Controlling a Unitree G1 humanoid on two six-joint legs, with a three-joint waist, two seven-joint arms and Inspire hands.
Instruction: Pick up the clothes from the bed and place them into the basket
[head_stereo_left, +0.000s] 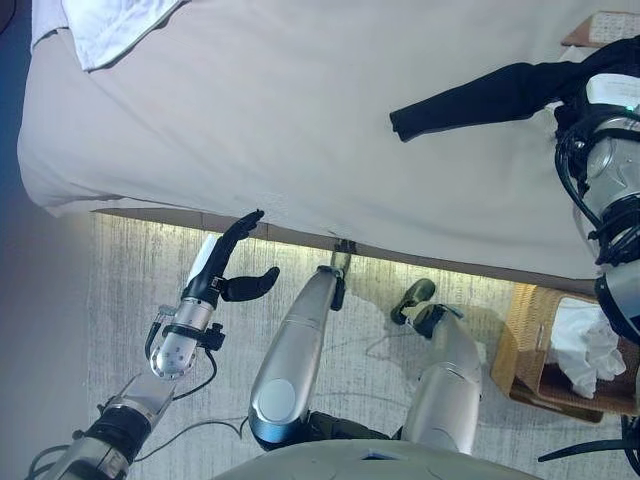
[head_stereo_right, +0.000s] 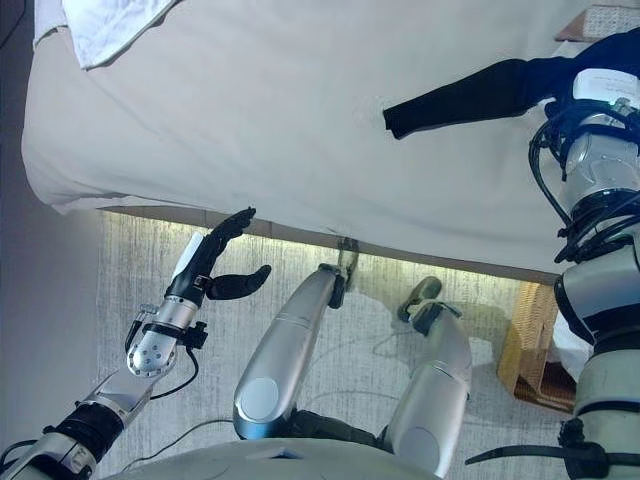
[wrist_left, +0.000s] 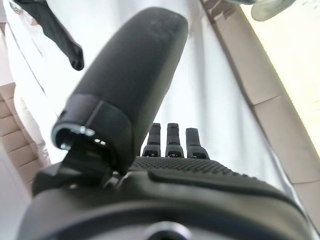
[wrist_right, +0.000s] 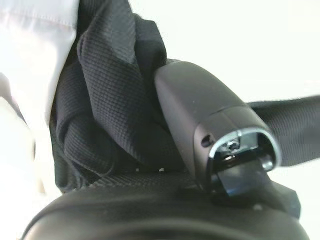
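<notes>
Landmark: the bed (head_stereo_left: 300, 120), covered in a pale sheet.

Left robot hand (head_stereo_left: 228, 262): held over the floor just short of the bed's near edge, fingers straight and spread wide, thumb standing out to the side; nothing is held. Its fingertips (wrist_left: 172, 131) are seen pointing toward the bed's side.

Wicker basket (head_stereo_left: 520, 345): set on the floor below the bed's near edge, toward the robot's right. White cloth (head_stereo_left: 585, 345) is seen lying inside it.

Right robot hand (wrist_right: 210, 125): down on the bed's right part, its thumb pressed into bunched dark fabric. It is closed on the black garment (head_stereo_right: 470, 95), the cloth being gathered against the palm.

Black garment: one long sleeve is stretched out across the sheet from the right robot hand toward the bed's middle; the rest is bunched in the grasp at the bed's right side.

White clothing (head_stereo_left: 115, 30): lying on the bed's right part, up against the black garment, next to the right robot hand.
</notes>
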